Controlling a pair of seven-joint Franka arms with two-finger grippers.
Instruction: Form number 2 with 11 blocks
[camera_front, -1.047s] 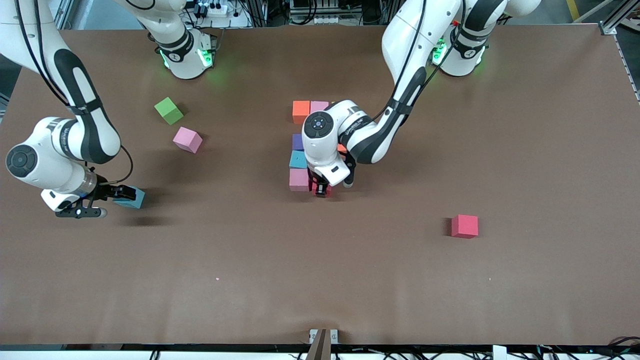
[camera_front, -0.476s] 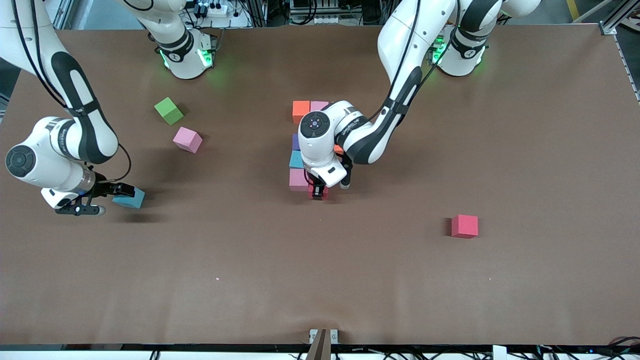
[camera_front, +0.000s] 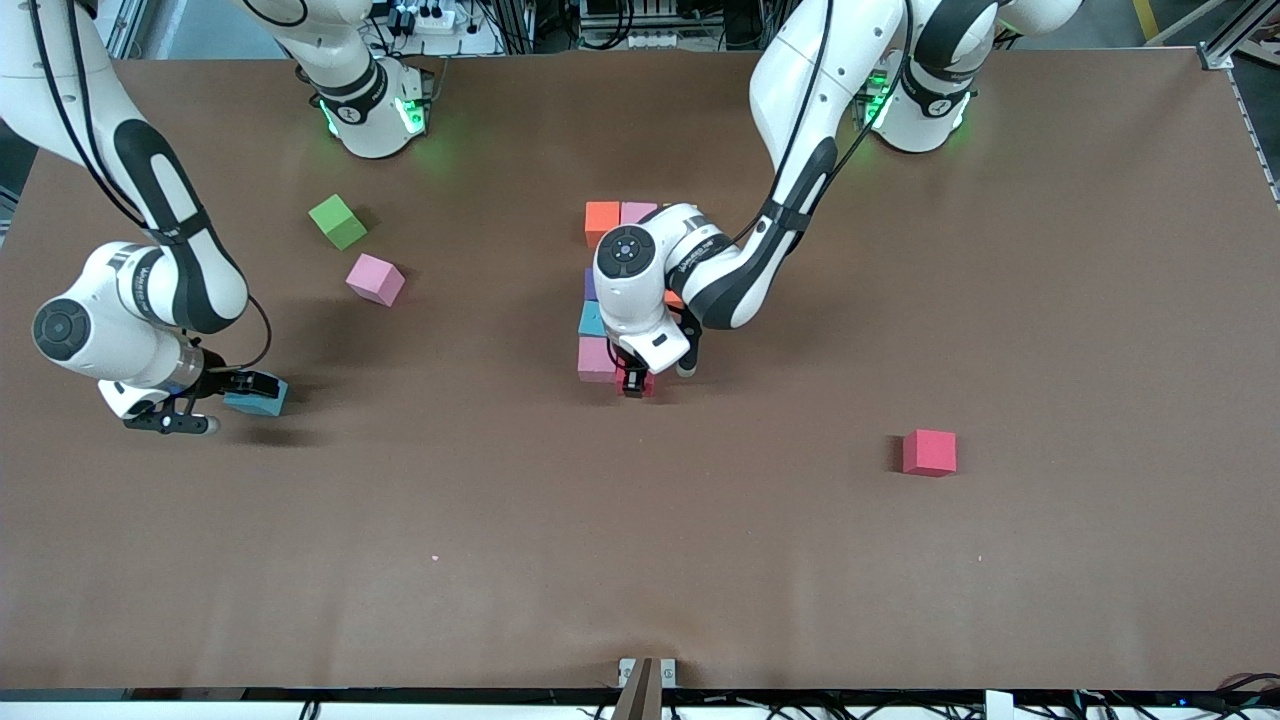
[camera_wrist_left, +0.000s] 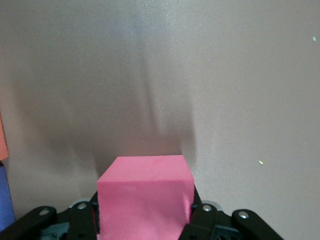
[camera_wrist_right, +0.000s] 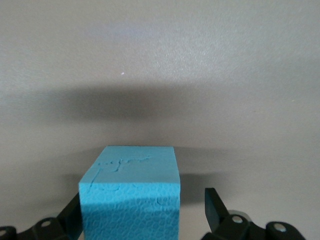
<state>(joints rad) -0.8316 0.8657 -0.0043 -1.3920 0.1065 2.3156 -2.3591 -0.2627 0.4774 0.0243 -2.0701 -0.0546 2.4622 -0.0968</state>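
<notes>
On the brown desk, the left gripper clamps a red foam cube beside the stacked coloured foam blocks; the right gripper stands spread around a light blue foam cube.

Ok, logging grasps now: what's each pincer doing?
Left pincer: shut on the pink-red block.
Right pincer: open around the light blue block.

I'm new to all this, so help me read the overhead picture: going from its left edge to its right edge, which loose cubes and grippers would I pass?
Right gripper with a light blue cube → green cube → pink cube → left gripper holding a reddish-pink cube → red cube.
</notes>
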